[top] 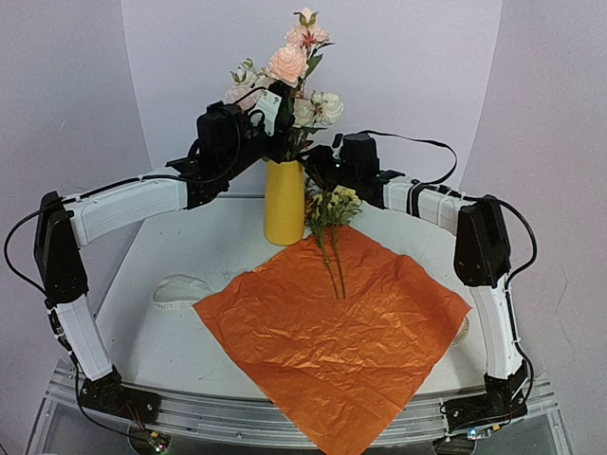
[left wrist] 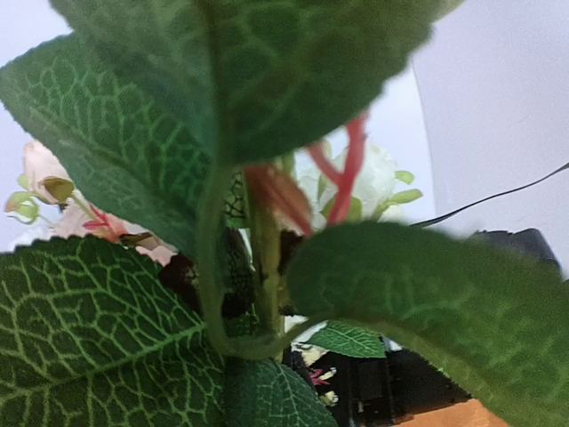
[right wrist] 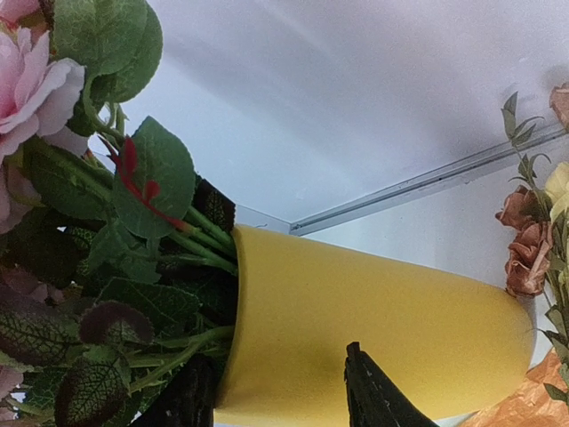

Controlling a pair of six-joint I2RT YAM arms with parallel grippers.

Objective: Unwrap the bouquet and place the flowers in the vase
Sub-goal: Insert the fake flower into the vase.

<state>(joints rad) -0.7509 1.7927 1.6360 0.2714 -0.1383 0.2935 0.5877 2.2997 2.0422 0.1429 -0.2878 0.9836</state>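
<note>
The flowers (top: 331, 242) lie loose on the paper (top: 332, 346), thin stems side by side, heads up at the paper's far corner, just beside the vase (top: 284, 204). The paper is opened out flat on the table (top: 180, 237), nothing wrapped in it. A pale ribbon (top: 180, 289) sits apart on the table, left of the paper. Unwrapping looks done.

The placing is not done: no small stems are in the vase. The vase stands upright behind the paper's far corner with the rose bunch (top: 289, 66) filling its mouth, so room for the flowers looks tight.

The left gripper (top: 270, 114) is closed tight, up among the rose stems above the vase mouth. Leaves fill the left wrist view, so I cannot tell whether it pinches a stem.

The right gripper (top: 318, 172) is at the vase's right side near the top, between the vase and the flower heads. In the right wrist view its jaws stand partway apart against the yellow wall; I cannot tell whether they grip. It has no flowers.

Left to do, as I judge it: pick the stems off the paper and get them into the vase.
</note>
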